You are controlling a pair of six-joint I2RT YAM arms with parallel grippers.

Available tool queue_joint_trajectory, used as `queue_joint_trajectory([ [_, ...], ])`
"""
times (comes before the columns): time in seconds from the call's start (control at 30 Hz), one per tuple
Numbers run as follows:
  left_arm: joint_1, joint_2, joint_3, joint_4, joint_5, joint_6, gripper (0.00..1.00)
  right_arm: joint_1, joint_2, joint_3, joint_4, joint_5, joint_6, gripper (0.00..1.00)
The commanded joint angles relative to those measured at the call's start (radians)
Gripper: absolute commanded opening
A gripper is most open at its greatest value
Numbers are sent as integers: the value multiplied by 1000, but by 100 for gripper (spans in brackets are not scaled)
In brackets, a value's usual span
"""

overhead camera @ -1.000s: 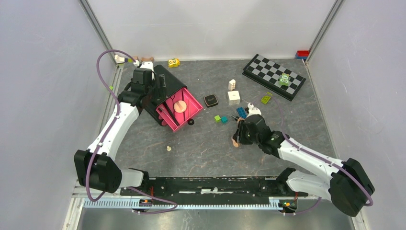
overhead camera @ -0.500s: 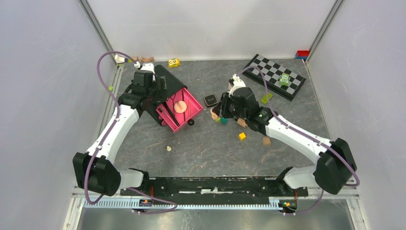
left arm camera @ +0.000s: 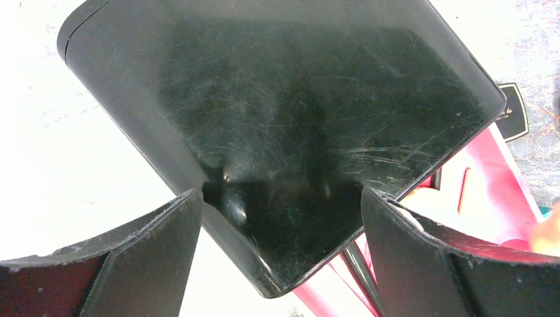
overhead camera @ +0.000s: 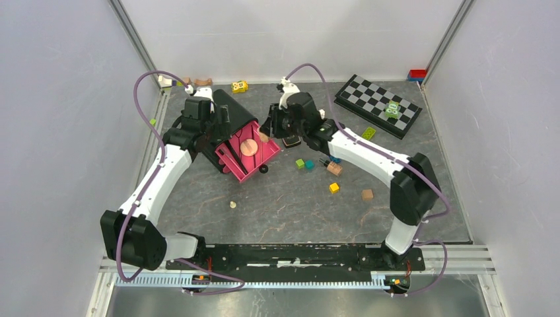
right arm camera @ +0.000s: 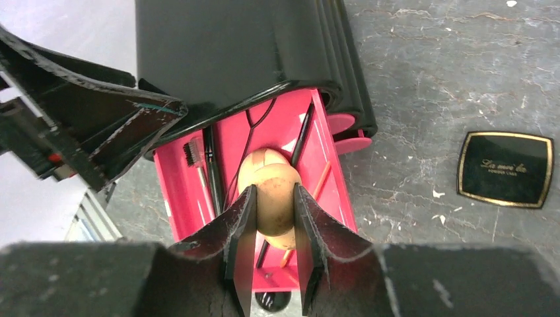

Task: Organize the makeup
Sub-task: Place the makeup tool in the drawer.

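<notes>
A pink makeup case (overhead camera: 263, 156) lies open at the left, its black lid (overhead camera: 231, 109) tilted up. My left gripper (overhead camera: 214, 125) straddles a corner of that lid (left arm camera: 284, 119), a finger against each edge (left arm camera: 280, 198). My right gripper (overhead camera: 267, 134) hovers over the case's right rim, shut on a peach egg-shaped sponge (right arm camera: 274, 198). Below the sponge, the pink tray (right arm camera: 181, 191) holds a round peach puff (overhead camera: 248, 146) and thin black brushes (right arm camera: 211, 172). The black square compact (right arm camera: 506, 168) lies on the table just right of the case.
A chessboard (overhead camera: 378, 104) lies at the back right with a green toy on it. Small coloured blocks (overhead camera: 334, 188) are scattered right of centre. A little black ball (overhead camera: 263, 169) sits at the case's near corner, and a yellow toy (overhead camera: 240, 86) stands by the back wall.
My right arm has swung left and back from mid-table, carrying the peach sponge, and now stands over the pink case. The left arm and lid have not moved.
</notes>
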Motion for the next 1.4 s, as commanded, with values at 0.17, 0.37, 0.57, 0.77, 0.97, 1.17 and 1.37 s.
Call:
queue_joint_trajectory([
  [0.17, -6, 4, -8, -15, -24, 31, 95, 40, 111, 131, -90, 83, -71, 33],
  [0.37, -6, 3, -7, -15, -21, 30, 95, 44, 111, 113, -125, 162, -65, 35],
  [0.57, -6, 5, -6, -15, -20, 31, 95, 46, 117, 123, -160, 201, -71, 39],
  [0.77, -6, 5, -6, -15, -19, 31, 95, 48, 125, 134, -169, 193, -72, 49],
  [0.97, -6, 5, -6, -15, -18, 31, 95, 48, 118, 142, -167, 182, -79, 55],
  [1.17, -5, 7, -7, -15, -18, 31, 95, 47, 97, 172, -168, 164, -89, 57],
  [1.37, -6, 9, -7, -15, -20, 32, 95, 48, 26, 130, -122, 146, -103, 58],
])
